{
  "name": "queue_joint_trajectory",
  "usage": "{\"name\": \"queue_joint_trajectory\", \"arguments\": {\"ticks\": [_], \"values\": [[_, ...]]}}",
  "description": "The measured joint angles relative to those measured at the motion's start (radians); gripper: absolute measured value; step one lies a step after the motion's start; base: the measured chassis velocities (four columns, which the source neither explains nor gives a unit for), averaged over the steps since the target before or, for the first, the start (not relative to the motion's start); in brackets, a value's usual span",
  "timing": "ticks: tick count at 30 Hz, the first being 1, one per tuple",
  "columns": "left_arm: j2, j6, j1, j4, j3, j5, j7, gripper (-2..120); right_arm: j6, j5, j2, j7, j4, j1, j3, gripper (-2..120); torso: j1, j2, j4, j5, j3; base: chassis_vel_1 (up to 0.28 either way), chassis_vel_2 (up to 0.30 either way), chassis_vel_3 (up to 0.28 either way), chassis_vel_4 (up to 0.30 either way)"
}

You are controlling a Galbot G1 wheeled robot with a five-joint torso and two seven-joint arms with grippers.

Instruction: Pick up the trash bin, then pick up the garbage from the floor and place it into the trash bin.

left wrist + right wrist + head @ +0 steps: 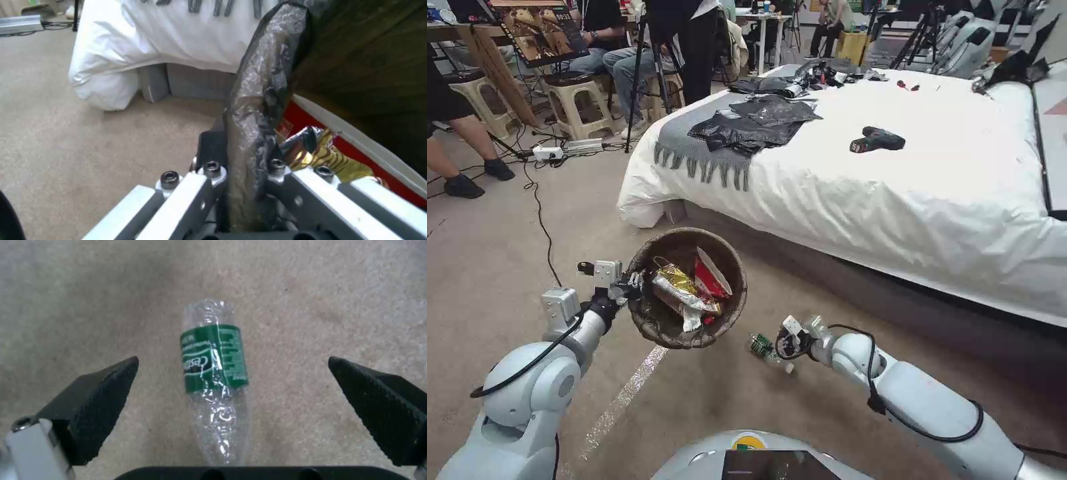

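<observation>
Head view: left pincer (630, 288) pinching rim of trash bin (657, 327), held above carpet; bed (934, 200) edge just beyond, open floor (494, 253) leftward. Wrappers (684, 290) inside bin.
Left wrist view: pincer (242, 173) clamped on bag-covered rim (260, 100).
Right wrist view: right pincer (233, 386) spread wide; crushed bottle (216, 373) on carpet, centred between fingers (100, 400), untouched.

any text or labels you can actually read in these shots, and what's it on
"Cest..." in white script, rest creased away: green label of the crushed clear plastic bottle lying on the carpet between the open right gripper fingers.
Small white print on that label: too blurred to read.
Red-and-white packet in the bag-lined trash bin: print unreadable.
</observation>
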Motion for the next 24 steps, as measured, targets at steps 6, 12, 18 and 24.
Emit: {"name": "queue_joint_trajectory", "arguments": {"ticks": [6, 12, 18, 24], "values": [[-0.006, 0.0, 0.003, -0.003, 0.0, 0.004, 0.0, 2, -0.008, -0.027, 0.034, 0.016, -0.039, 0.018, -0.022, 100, 0.0, 0.0, 0.0001, -0.0002, 0.0, 0.0, 0.0, 0.0, 0.0], [-0.01, 0.001, 0.003, -0.005, -0.001, 0.007, -0.001, 2, -0.016, -0.032, 0.05, 0.016, -0.059, 0.026, -0.038, 100, 0.0, 0.0, 0.0001, 0.0, 0.0, 0.0, 0.0, 0.0, 0.0], [-0.016, 0.001, 0.003, -0.009, -0.001, 0.011, -0.001, 2, -0.019, -0.036, 0.068, 0.013, -0.089, 0.037, -0.052, 100, 0.0, 0.0, 0.0, 0.0, 0.0, 0.0, 0.0, 0.0, 0.0], [-0.022, 0.001, 0.005, -0.016, -0.001, 0.018, -0.001, 2, -0.019, -0.063, 0.089, 0.013, -0.128, 0.056, -0.07, 100, 0.0, 0.0, 0.0001, 0.0, 0.0, 0.0, 0.0, 0.0, 0.0]]}}
